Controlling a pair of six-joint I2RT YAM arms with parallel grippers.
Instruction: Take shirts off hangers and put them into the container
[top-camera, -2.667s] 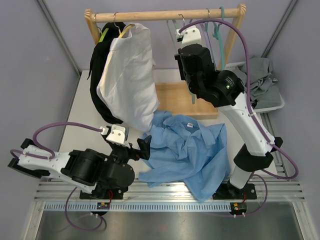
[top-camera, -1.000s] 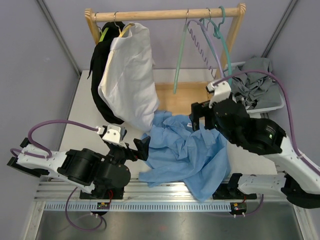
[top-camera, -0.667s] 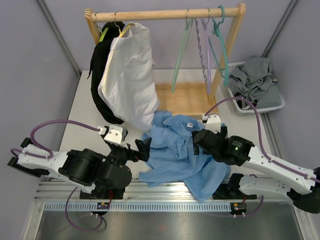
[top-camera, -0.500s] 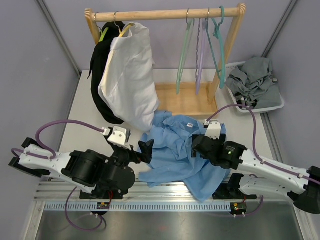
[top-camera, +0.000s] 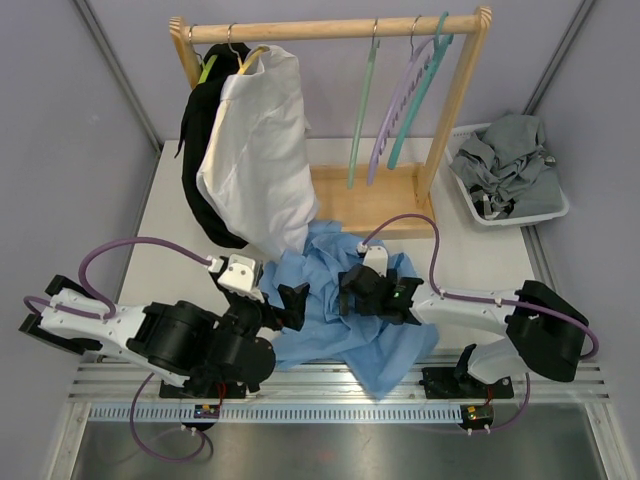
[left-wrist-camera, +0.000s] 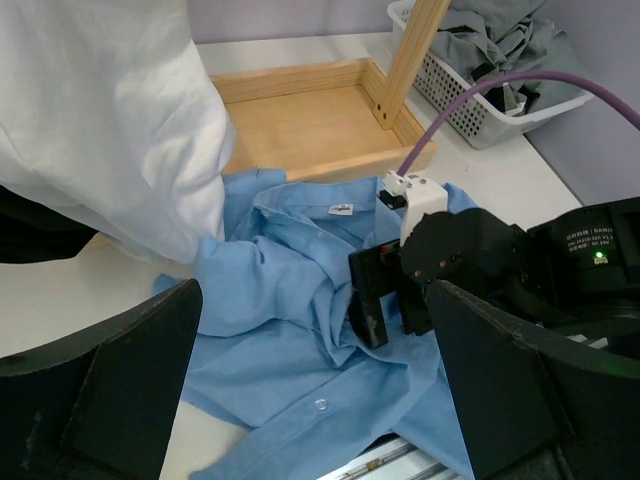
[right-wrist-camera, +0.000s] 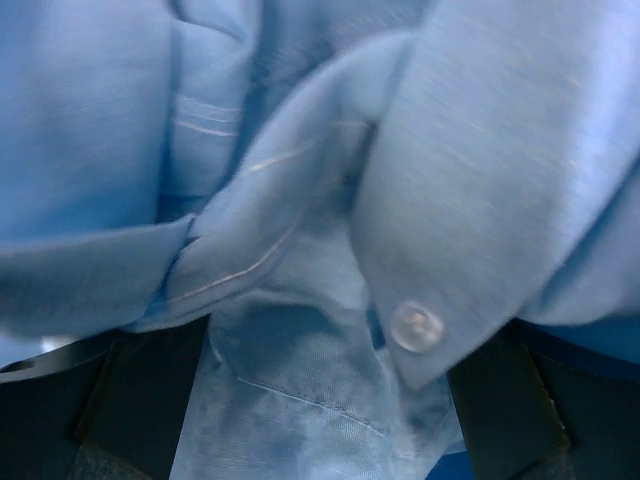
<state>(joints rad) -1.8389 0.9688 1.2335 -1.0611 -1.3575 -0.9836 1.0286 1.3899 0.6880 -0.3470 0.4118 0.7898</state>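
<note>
While it lay crumpled on the table, the light blue shirt sat just in front of the wooden rack base, well apart from the container. The right gripper pressed down into its middle folds with its jaws spread wide, cloth and a button bunched between them but not pinched. The left gripper hovered high above the shirt's left edge, its jaws likewise wide apart and holding nothing. On the rail, the white shirt and black shirt hung at the left. The mint hanger, lilac hanger and teal hanger hung bare at the right. The grey shirt filled the container.
</note>
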